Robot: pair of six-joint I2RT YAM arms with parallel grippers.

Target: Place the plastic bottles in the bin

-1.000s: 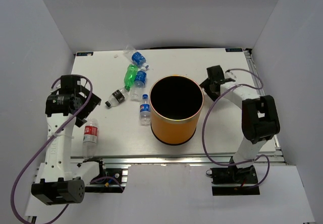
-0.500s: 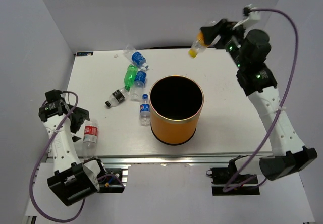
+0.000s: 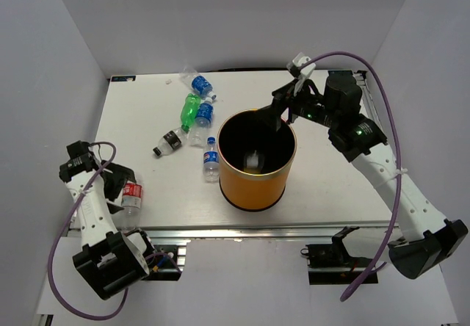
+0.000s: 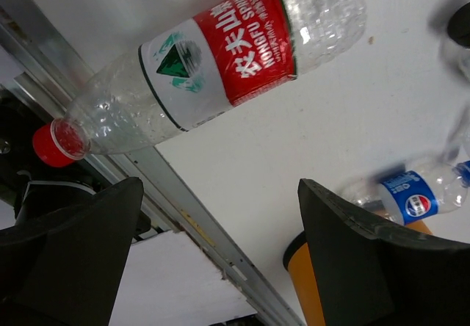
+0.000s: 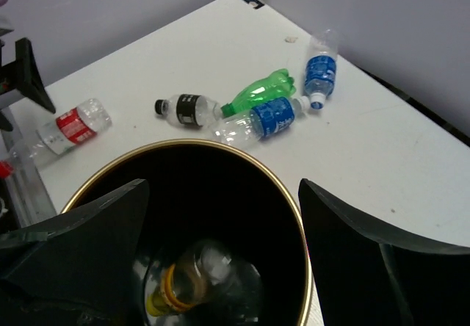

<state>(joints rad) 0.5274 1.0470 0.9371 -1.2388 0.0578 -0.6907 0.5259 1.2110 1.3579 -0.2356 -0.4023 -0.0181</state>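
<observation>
Your right gripper [image 5: 224, 227] gapes above the round bin [image 3: 253, 186], crinkly clear bottle [image 5: 202, 278] inside; your left gripper [image 4: 220, 227] gapes empty near the red-labelled bottle [image 4: 220, 54].

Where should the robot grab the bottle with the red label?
Around the labelled middle of the red-label bottle, coming straight down from above. It lies flat on its side, and that part is the straightest, so the open left pincer can probably straddle it.

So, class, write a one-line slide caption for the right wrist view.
Open right gripper over the orange bin, one clear bottle inside, five other bottles on the table beyond.
</observation>
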